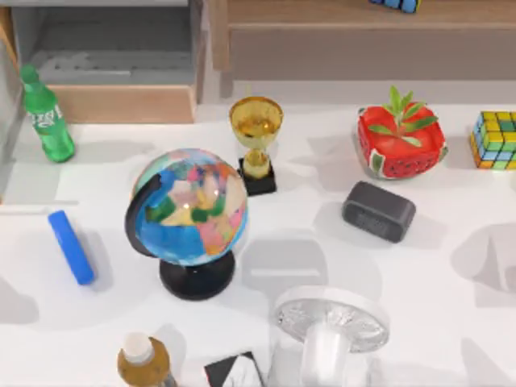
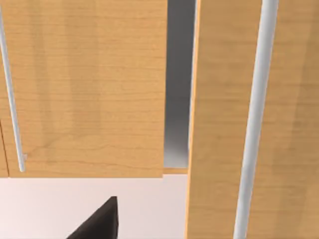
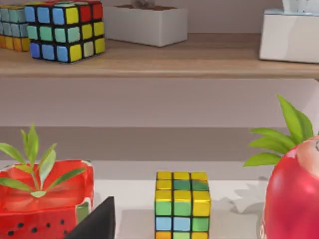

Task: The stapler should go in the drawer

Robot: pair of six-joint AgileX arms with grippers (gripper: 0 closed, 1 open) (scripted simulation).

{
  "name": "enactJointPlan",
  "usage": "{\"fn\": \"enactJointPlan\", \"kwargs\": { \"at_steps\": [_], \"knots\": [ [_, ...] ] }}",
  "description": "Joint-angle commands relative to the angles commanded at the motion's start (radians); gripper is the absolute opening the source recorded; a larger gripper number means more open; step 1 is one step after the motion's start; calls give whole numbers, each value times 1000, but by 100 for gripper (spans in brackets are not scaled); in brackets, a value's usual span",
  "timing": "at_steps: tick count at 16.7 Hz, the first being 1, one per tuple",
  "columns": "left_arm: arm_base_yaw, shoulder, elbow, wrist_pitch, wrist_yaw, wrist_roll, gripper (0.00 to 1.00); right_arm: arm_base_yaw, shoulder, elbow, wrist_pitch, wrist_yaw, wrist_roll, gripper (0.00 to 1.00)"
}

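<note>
On the bench (image 1: 451,322) you have one stapler (image 1: 71,247), one green bottle (image 1: 46,115), one globe (image 1: 188,211), one gold trophy (image 1: 256,141), one dark grey block (image 1: 379,211), one watermelon planter (image 1: 401,141) and one colour cube (image 1: 495,140); a second colour cube (image 3: 66,30) sits on the shelf (image 3: 164,62).

The stapler lies flat near the bench's left edge, its long axis running from upper left to lower right, well apart from the drawer (image 1: 121,103), which stands open at top left, just beside the bottle.

A dark part of each gripper shows in its own wrist view, left (image 2: 97,224) and right (image 3: 97,221); you cannot tell how the jaws stand. Neither touches anything.
</note>
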Motion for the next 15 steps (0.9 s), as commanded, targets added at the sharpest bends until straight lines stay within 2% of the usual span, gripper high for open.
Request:
{"fn": "enactJointPlan", "kwargs": {
  "at_steps": [8, 12, 15],
  "knots": [
    [25, -44, 20, -25, -19, -36, 100, 0, 0, 0, 0, 0, 0, 100],
    [59, -175, 104, -154, -93, -184, 100, 0, 0, 0, 0, 0, 0, 100],
    [26, -268, 195, -325, -162, -358, 100, 0, 0, 0, 0, 0, 0, 100]
  ]
}}
